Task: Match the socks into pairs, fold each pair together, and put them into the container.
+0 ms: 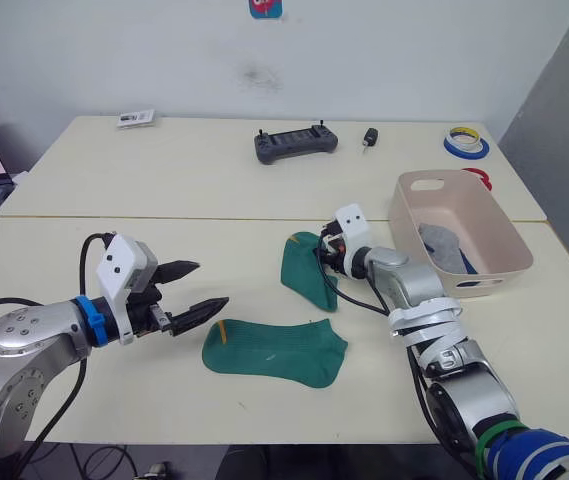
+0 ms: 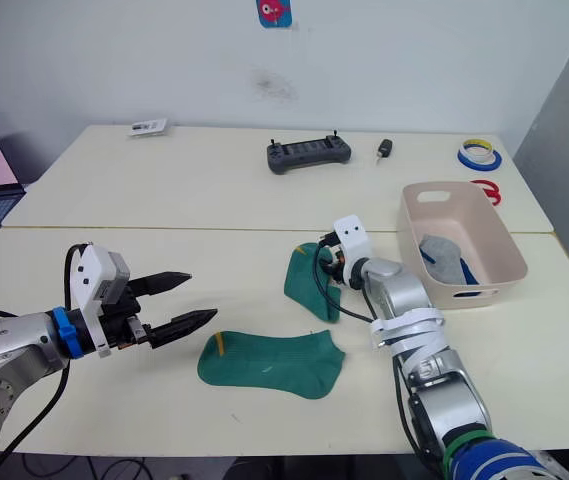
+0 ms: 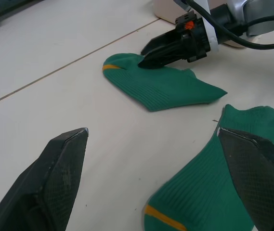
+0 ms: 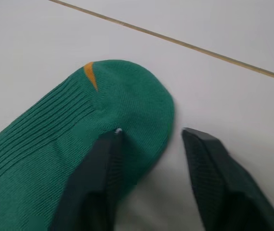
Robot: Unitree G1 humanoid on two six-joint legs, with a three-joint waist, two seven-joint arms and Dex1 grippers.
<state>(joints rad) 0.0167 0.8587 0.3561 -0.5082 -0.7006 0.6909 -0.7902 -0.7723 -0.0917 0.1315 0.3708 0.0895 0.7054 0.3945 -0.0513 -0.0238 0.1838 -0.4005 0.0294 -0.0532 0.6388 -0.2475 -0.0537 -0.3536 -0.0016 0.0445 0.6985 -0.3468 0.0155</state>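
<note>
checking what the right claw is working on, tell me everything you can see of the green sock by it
The green sock is a short ribbed knit ankle sock with a yellow-orange stripe near its rounded end. It lies partly bunched up on the table, apart from the other green sock and left of the pink container. The right claw is open at that rounded end, one finger on the fabric, the other on the table.

2 green ankle socks lie on the cream table [image 1: 214,180]: a flat one [image 1: 276,351] nearest the open left gripper [image 1: 192,290], another [image 1: 308,268] under the right gripper [image 1: 322,250]. A grey sock [image 1: 442,245] sits in the pale pink plastic tub [image 1: 494,225].
</note>
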